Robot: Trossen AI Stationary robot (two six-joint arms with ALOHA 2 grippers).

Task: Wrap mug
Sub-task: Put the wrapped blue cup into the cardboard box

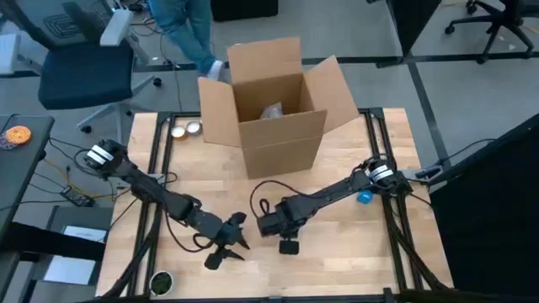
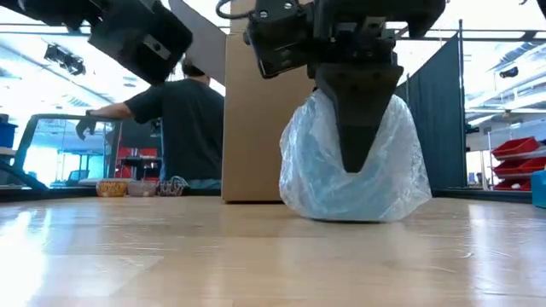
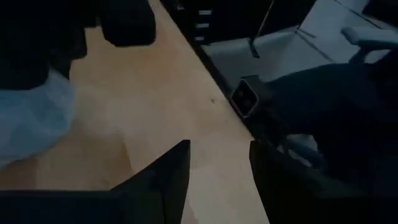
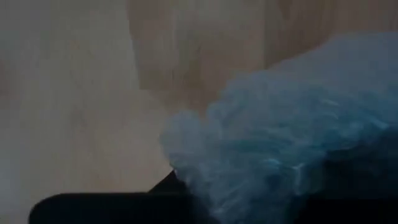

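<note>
While clamped on the wrapped mug (image 2: pixel 354 166) — right end effector (image 2: pixel 357 141) pointing down; left end effector (image 3: pixel 217 174) spread.

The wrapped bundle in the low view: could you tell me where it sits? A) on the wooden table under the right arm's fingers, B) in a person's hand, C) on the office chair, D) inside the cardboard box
A: the bubble-wrapped bundle rests on the table, with the right gripper down against it and the cardboard box behind.

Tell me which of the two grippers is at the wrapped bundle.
The right gripper: it hangs point-down right over the bubble-wrapped mug. The left gripper is apart from the bundle, its fingers open over bare table.
</note>
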